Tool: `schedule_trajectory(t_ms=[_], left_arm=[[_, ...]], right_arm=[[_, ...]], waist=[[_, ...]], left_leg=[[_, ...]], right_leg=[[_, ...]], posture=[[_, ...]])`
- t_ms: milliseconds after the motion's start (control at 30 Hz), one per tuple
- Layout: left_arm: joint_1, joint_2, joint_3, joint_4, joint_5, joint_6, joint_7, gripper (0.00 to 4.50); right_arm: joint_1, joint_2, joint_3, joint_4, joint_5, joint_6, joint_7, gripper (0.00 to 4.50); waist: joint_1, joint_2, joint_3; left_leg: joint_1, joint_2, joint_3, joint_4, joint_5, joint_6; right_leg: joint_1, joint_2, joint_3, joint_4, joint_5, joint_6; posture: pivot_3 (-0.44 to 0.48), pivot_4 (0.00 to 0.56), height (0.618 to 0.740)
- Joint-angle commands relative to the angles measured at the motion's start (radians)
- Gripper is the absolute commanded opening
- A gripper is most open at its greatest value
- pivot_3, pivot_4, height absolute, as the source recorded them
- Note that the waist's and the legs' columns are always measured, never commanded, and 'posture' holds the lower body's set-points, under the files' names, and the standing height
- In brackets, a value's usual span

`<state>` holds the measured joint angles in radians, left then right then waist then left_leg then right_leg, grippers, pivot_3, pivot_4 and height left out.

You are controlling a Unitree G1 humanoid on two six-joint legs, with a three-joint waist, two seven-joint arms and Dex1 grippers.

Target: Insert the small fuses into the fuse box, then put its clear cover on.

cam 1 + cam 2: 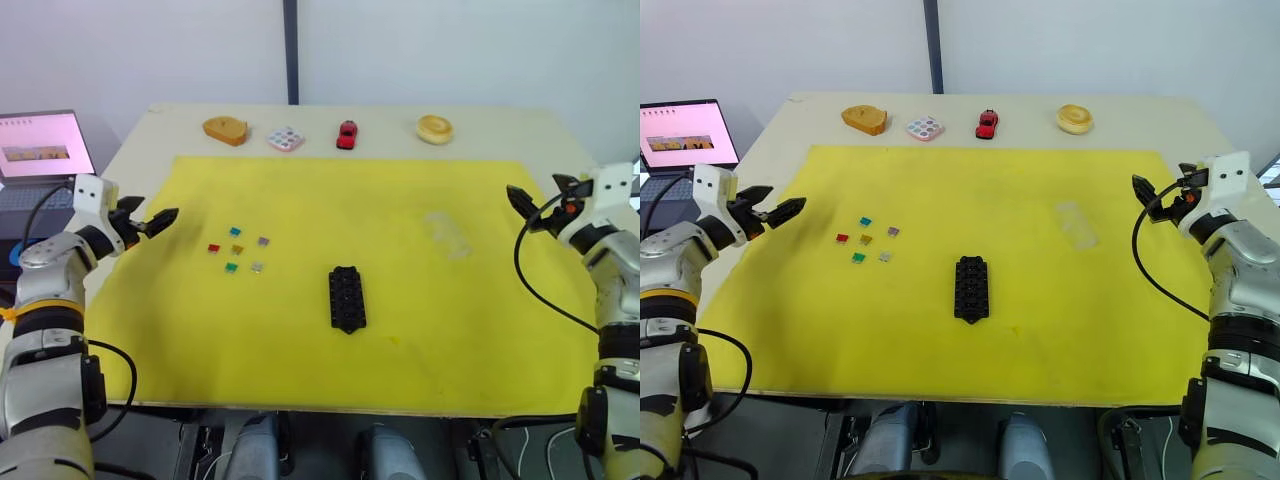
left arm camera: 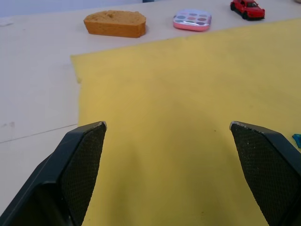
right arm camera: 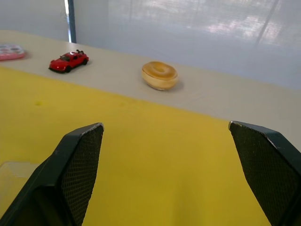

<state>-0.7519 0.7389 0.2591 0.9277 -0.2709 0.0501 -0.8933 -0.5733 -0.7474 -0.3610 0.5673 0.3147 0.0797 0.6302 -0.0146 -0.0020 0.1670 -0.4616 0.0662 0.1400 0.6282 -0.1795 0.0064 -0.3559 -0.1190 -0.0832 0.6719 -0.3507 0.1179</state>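
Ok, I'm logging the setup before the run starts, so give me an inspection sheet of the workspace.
Surface: yellow mat on a beige table.
Job's things: six fuses loose on the mat's left side; fuse box mid-mat, none of the fuses in it; clear cover flat on the mat, to the right of the box.
Clutter: bread slice, dotted tile, red car, donut in a row along the far edge, off the mat.
Hands: left hand and right hand open, empty, above the mat's side edges.
Cables: black cable looping from the right wrist.
Surroundings: open laptop at far left; white wall behind.
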Motion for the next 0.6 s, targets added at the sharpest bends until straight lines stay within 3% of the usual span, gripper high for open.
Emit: schedule_trajectory(t_ms=[33,600], left_arm=[[-0.025,0.010,0.018,-0.011,-0.011,-0.025,-0.019,4.43],[0.025,0.040,0.058,-0.067,-0.061,0.045,-0.062,4.43]], right_arm=[[-0.019,-0.010,-0.022,-0.014,0.015,-0.031,0.015,4.50],[0.026,-0.037,-0.029,-0.086,0.015,0.003,0.029,4.50]], waist=[[0.000,0.000,0.000],[-0.001,0.000,0.000]], left_leg=[[0.000,0.000,0.000,0.000,0.000,0.000],[0.000,0.000,0.000,0.000,0.000,0.000]], right_leg=[[0.000,0.000,0.000,0.000,0.000,0.000],[0.000,0.000,0.000,0.000,0.000,0.000]], posture=[[0.000,0.150,0.740],[0.000,0.150,0.740]])
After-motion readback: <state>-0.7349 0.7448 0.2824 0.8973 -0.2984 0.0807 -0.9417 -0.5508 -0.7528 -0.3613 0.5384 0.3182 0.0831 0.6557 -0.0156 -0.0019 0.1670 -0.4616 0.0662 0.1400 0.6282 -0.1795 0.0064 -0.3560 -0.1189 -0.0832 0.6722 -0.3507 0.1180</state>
